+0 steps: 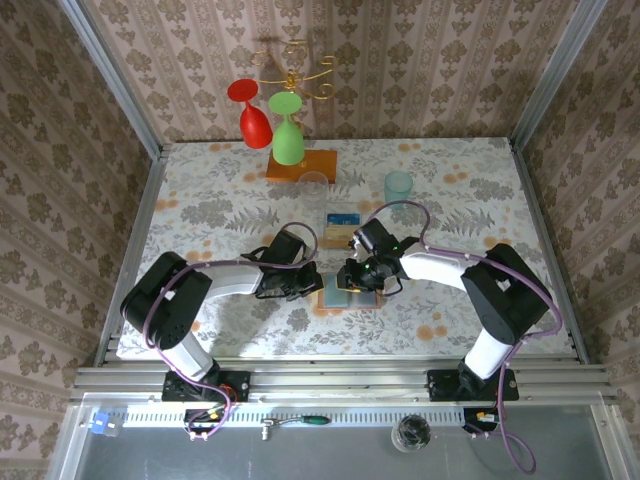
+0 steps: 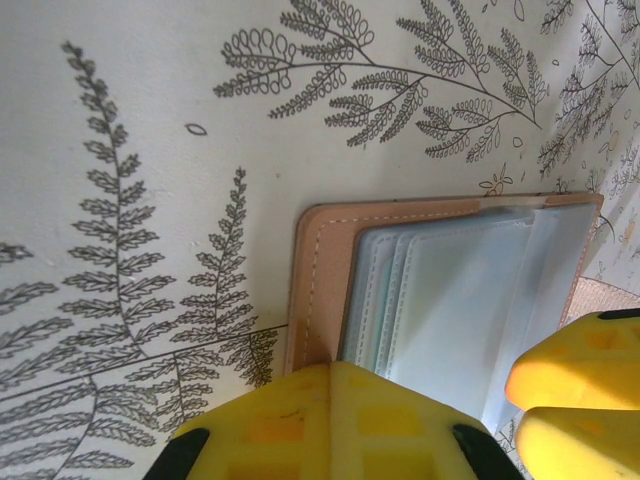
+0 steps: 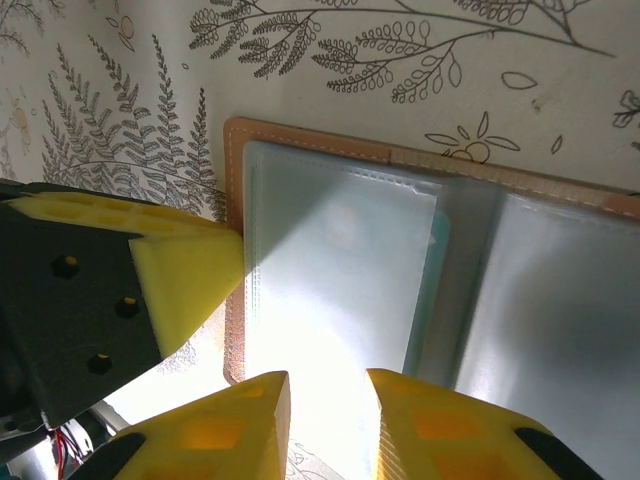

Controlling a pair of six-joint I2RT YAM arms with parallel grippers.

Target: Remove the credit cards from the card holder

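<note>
some cards lie out; left claw shut, pinning open holder; right claw parted, empty (more probably inside).

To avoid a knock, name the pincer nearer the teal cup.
Right. The right pincer is over the card holder, below-left of the teal cup in the top view; the left pincer sits at the holder's left edge, farther off.

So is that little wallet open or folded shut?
Open: the card holder lies spread flat, its grey-blue inside facing up.
</note>
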